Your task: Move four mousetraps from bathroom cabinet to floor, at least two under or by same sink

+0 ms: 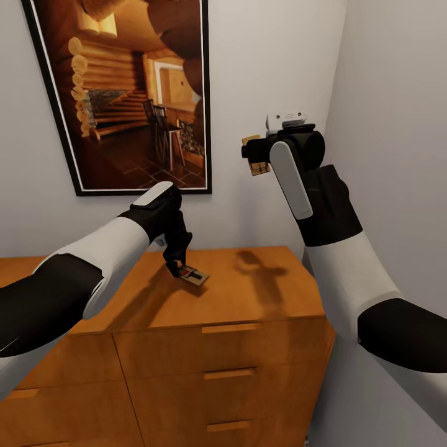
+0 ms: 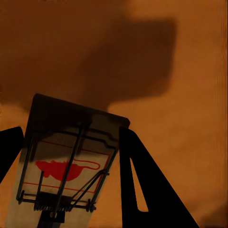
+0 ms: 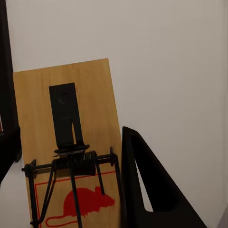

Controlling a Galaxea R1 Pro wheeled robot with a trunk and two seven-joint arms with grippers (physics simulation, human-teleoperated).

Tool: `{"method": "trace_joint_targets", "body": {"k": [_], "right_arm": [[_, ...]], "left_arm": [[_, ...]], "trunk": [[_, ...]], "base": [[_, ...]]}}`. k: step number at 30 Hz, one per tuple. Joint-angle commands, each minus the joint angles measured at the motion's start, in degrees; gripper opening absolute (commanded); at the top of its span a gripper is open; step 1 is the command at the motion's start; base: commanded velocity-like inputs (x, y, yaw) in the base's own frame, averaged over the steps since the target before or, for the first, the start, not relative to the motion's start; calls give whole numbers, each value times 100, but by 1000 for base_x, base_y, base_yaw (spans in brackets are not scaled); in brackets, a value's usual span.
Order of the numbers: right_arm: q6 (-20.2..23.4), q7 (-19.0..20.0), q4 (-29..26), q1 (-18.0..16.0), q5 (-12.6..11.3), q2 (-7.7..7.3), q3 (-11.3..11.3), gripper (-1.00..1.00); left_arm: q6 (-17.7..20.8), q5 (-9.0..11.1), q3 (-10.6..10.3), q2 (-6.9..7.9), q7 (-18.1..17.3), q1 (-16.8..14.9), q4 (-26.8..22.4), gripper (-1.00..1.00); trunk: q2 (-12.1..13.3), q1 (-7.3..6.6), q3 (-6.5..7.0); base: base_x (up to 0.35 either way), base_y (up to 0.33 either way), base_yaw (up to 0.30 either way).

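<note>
Nearest, the orange-brown cabinet (image 1: 230,366) shows flat drawer fronts with slim bar handles, all shut, so their contents cannot be seen. Its flat top serves as the worktop, mostly bare, with open room to the right of the left arm up to the right-hand edge, which lies close to the side wall.

On that top, the left end effector (image 1: 177,266) points down with its dark fingers either side of a mousetrap (image 1: 194,275) lying flat near the middle. From the left wrist, the fingers (image 2: 142,190) bracket this tan board (image 2: 61,166) closely, but whether they are pressing it cannot be told. A red mouse shape inside a thin red outline is printed on it; no writing can be read.

Higher and further back, the right end effector (image 1: 251,154) is raised in the air near the back wall, closed on a second mousetrap (image 1: 257,166). From the right wrist, that board (image 3: 71,142) stands upright between the fingers, with a dark wire spring, a black plate and a red mouse silhouette.

Furthest, a dark-framed picture (image 1: 130,93) of a log-cabin room hangs on the white wall above the cabinet's back edge.
</note>
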Motion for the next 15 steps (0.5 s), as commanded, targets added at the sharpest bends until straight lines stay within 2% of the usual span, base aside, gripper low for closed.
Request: {"method": "trace_joint_targets", "body": {"k": [1,5,10,15], "right_arm": [[13,-72,-2,-6,-71,0,6,-100],[13,-72,12,-6,-68,4,14,-100],[13,-72,66,-6,-64,-4,-5,-100],[13,-73,221,-6,-63,-12,-22,-100]], "left_arm": [[-42,44,-49,4,5,-6,-2,-100],[-42,47,-56,4,5,-6,6,-100],[-22,37,-75,4,5,6,13,-100],[154,16,-131,11,5,184,7,-100]], "trunk": [[38,-23,12],[199,-111,83],[199,-111,83],[199,-111,83]], "base": [[0,0,0],[0,0,0],[0,0,0],[0,0,0]]}}
